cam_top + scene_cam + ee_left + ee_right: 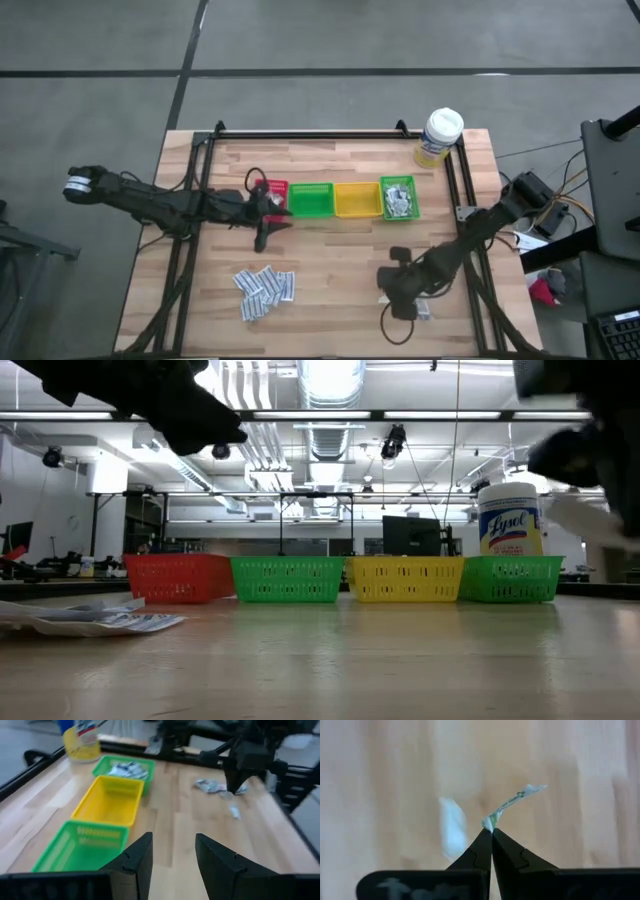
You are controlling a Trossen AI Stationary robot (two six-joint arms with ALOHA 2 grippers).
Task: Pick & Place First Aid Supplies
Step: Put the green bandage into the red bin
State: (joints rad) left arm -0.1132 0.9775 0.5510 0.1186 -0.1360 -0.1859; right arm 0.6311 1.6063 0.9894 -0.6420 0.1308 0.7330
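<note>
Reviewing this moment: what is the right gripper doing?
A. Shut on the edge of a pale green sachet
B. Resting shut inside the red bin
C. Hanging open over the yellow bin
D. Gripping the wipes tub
A: in the right wrist view the right gripper has its fingertips pinched together on the corner of a pale green sachet above the wooden table.

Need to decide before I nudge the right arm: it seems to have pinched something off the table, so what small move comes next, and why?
Probably lift straight up. The right tool is shut on a small pale green paper sachet, low over the wooden table, with another white sachet lying close by; rising first should clear it.
</note>
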